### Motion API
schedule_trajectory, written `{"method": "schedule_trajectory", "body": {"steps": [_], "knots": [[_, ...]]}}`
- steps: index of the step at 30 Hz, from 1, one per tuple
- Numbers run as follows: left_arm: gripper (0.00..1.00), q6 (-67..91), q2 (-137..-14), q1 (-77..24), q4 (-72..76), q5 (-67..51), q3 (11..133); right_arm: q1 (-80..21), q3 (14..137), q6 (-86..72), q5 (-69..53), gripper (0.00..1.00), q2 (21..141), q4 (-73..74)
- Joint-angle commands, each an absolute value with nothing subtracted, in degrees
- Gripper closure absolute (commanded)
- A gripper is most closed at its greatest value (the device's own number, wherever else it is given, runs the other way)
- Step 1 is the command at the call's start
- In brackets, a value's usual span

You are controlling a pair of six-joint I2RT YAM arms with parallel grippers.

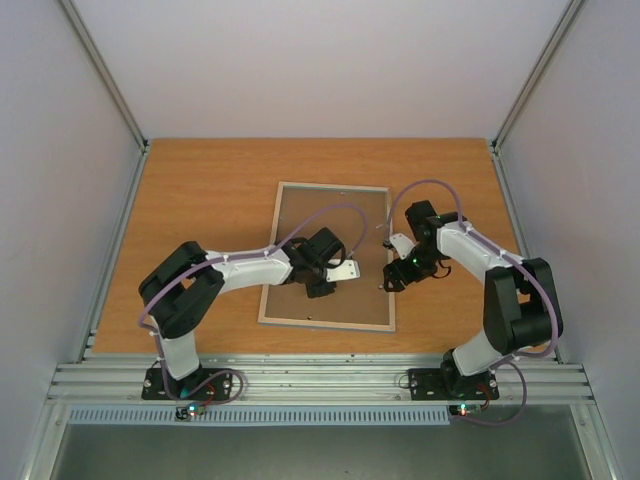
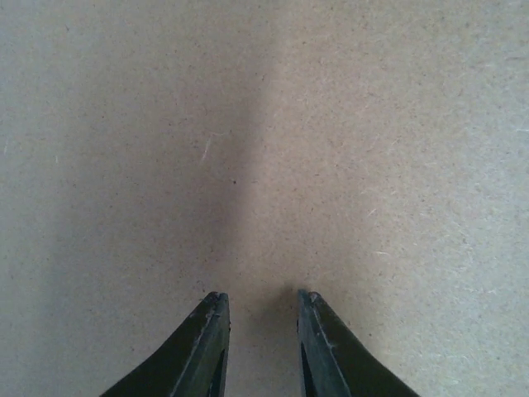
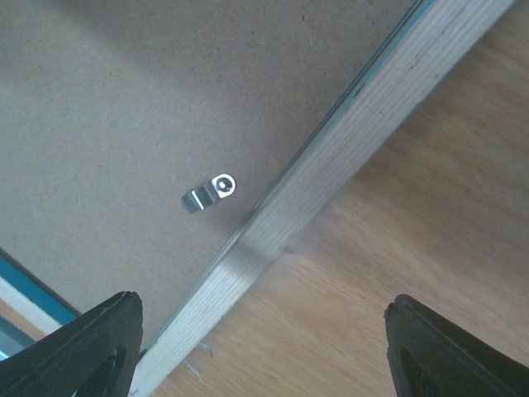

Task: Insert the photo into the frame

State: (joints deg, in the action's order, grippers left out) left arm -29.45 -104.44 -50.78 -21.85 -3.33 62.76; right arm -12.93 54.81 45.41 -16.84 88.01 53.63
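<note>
Closing-up, I judge — frame (image 1: 330,324) face-down on the table (image 1: 200,200), backing board (image 1: 320,215) in, photo unseen; left gripper (image 2: 260,295) narrow, empty, over the board, right gripper (image 3: 260,304) wide by the metal tab (image 3: 211,192) — which needs turning next.

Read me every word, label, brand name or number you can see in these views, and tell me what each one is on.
None: no view shows any readable text.
The backing board is plain brown, unprinted.
The frame shows bare wood and a turquoise strip, no label.
The metal clip carries no stamp that can be made out.
The arm bases in the top view are too small to show any marking.
</note>
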Motion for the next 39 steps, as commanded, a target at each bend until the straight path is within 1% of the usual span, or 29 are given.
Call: {"method": "schedule_trajectory", "body": {"steps": [1, 4, 9, 13, 19, 25, 35, 37, 39], "knots": [[0.75, -33.65, -103.27, -52.03, -19.24, -1.44, 59.3, -14.45, 55.67, 41.28, -15.59, 0.2, 90.76, 51.28], [0.75, -34.18, -103.27, -52.5, -18.36, -0.84, 58.27, -15.47, 55.27, 40.09, -13.83, 0.21, 91.83, 48.96], [0.75, -33.93, -103.1, -52.77, -17.14, -0.66, 57.16, -15.56, 56.81, 37.7, -13.2, 0.29, 93.77, 47.08], [0.75, -33.82, -103.26, -52.82, -16.72, -0.88, 56.96, -16.34, 57.97, 36.24, -14.42, 0.29, 95.69, 46.89], [0.76, -32.96, -103.52, -52.82, -16.23, -1.49, 56.95, -18.71, 57.92, 35.64, -12.82, 0.26, 96.3, 45.35], [0.76, -32.26, -103.08, -52.87, -16.32, -1.42, 56.66, -19.95, 57.08, 39.84, -4.93, 0.27, 97.81, 44.65], [0.76, -32.72, -102.83, -52.82, -16.39, -1.38, 56.47, -19.95, 52.9, 47.63, 3.22, 0.31, 94.26, 43.96], [0.77, -33.01, -102.75, -52.78, -16.51, -1.11, 56.43, -19.95, 52.6, 48.49, 5.11, 0.33, 93.75, 43.34], [0.78, -33.24, -102.54, -52.75, -16.6, -1.11, 56.35, -19.95, 52.32, 49.2, 6.45, 0.38, 93.18, 42.72]]}}
